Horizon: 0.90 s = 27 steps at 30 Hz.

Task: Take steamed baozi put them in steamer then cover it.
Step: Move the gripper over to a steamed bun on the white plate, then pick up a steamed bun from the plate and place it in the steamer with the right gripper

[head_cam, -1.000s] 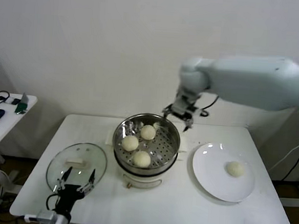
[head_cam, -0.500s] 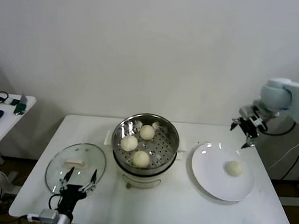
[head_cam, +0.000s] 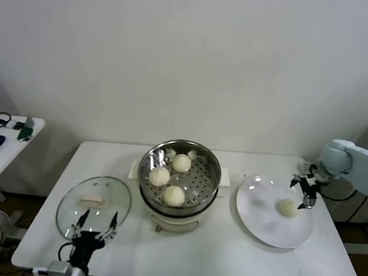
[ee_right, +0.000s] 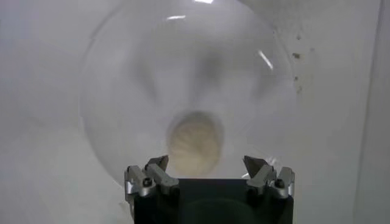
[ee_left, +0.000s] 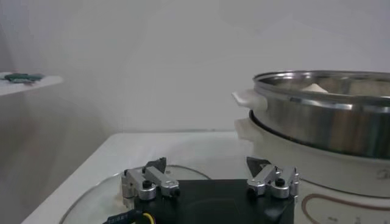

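Note:
Three steamed baozi (head_cam: 170,177) lie in the shiny steamer (head_cam: 211,163) on its cream cooker base at the table's middle. One more baozi (head_cam: 288,208) (ee_right: 195,143) rests on the white plate (head_cam: 260,216) (ee_right: 122,91) to the right. My right gripper (head_cam: 306,188) (ee_right: 206,164) hangs open just above and beside that bun, which shows blurred between its fingers. The glass cover (head_cam: 95,199) (ee_left: 97,198) with its cream handle lies flat on the table at the left. My left gripper (head_cam: 94,223) (ee_left: 208,165) stands open at the cover's near edge, nothing in it.
A small side table (head_cam: 3,147) with dark items stands at the far left. The white wall runs close behind the table. The steamer's side (ee_left: 329,119) rises just beside my left gripper. Bare tabletop (head_cam: 214,254) lies in front of the steamer.
My right arm has swung from behind the steamer across to the right and come down over the plate's bun. The left gripper has barely moved.

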### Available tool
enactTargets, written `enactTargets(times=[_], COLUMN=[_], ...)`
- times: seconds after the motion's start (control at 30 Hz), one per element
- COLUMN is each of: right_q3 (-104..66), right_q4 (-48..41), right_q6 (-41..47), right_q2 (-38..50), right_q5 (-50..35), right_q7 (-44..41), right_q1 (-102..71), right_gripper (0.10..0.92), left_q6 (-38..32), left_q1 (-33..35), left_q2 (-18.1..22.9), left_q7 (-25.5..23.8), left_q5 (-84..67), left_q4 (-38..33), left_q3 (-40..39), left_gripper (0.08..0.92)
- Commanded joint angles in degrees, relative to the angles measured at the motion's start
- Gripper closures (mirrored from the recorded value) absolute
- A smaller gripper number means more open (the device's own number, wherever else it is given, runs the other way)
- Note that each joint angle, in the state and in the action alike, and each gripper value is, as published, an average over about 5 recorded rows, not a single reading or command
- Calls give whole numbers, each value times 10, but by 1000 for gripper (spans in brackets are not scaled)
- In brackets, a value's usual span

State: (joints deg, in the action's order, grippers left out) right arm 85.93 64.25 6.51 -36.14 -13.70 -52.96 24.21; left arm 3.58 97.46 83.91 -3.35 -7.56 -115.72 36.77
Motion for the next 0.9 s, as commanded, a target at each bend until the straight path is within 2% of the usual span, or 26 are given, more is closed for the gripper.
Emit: enactTargets(times=[0.03,0.33,0.6,0.9], right_q3=[-96,-109,-108,-50], right_q4=[-60,-77,-72,-29], right_q6=[12,10,9,5], right_q2=[-16,-30,-31,-20], right_q5=[34,33,20,-20], right_q7=[11,15,5,-2], right_q1=[-123,-126,-119,-21], right_gripper=[203,210,327,385], left_q6=[-1,-1,-1,-2], left_q1=[0,1,0,5], left_q2=[-1,-2,-1,-1], left_q7=[0,1,1,2], left_q5=[0,0,1,3], left_q4=[3,4,1,-3], left_q3=[0,0,-2,-2], left_gripper=[177,177,177,177])
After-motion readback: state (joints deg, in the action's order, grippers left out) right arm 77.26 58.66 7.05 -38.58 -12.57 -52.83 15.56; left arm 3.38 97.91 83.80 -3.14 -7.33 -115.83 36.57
